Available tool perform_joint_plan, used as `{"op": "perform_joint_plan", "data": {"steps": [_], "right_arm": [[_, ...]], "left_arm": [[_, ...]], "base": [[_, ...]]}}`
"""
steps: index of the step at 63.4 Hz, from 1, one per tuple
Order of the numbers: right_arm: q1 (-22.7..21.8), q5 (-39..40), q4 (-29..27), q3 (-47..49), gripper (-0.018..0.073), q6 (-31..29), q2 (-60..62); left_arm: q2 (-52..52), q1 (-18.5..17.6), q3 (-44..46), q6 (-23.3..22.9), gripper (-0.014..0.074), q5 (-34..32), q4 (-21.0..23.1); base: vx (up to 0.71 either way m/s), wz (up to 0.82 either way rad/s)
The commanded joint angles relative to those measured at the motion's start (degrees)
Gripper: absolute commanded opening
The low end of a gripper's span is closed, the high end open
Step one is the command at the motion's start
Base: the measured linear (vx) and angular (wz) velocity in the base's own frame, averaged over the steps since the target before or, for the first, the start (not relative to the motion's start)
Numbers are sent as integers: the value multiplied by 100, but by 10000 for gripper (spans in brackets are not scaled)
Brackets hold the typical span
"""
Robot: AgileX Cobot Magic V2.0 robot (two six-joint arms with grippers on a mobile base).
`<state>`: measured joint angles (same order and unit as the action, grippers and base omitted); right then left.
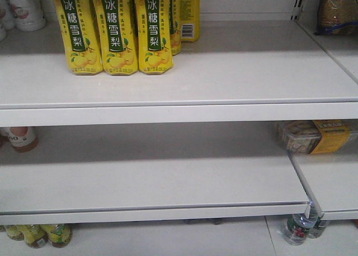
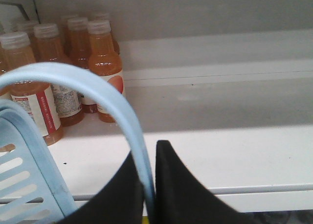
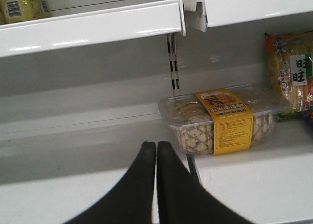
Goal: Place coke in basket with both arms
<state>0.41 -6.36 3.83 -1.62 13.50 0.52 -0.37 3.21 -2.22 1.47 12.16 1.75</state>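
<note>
Looking along the left wrist view, we see the left gripper clamped on the pale blue handle of the basket, the strap pinched between the two black fingers with no gap to either side. The basket's slotted wall fills the lower left corner, close against the gripper. Behind the handle stand orange juice bottles in a cluster at the left of a white shelf; the shelf runs bare to the right, its front lip just ahead of the fingertips.

In the right wrist view we see the right gripper with its fingers pressed together, holding nothing, hovering over the front of a white shelf board. To its right, near the joint between two boards, lies a clear snack box with a yellow band, and beyond it a striped snack bag at the frame edge. The upper shelf's front edge hangs above, leaving open room to the left of the gripper.

From the front view we see yellow pear drink bottles on the upper shelf and wide bare boards below them. We cannot find the coke in any view.
</note>
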Motion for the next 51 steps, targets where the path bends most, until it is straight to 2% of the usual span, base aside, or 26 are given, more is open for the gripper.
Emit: {"op": "perform_joint_plan", "data": {"steps": [1, 51], "right_arm": [[-23, 438, 27, -87, -5, -13, 105], [-23, 438, 27, -87, -5, -13, 105]], "left_arm": [[-116, -19, -10, 264, -6, -869, -241], [-116, -19, -10, 264, -6, -869, -241]], "base": [[0, 0], [0, 0]]}}
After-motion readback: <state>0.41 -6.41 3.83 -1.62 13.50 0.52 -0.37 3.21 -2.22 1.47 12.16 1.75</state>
